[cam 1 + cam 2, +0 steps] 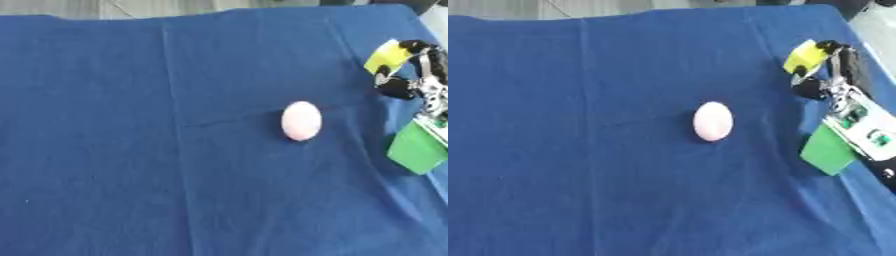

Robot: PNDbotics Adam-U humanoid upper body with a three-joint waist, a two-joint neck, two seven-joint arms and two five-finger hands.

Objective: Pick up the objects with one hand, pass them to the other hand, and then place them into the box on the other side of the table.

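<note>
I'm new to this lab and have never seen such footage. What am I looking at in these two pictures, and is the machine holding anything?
Both pictures come from one stereo camera in a humanoid robot's head, looking down at its work: one from the left eye, one from the right, so they nearly match. The surface is a table under a blue cloth. Near its middle lies a pale pink ball, untouched. At the right edge the robot's right hand, black with silver parts, comes in; its fingers are curled round a small yellow object. A green piece shows below the hand, by the arm; what it is I cannot tell. The left hand and the box are not in view.
</note>
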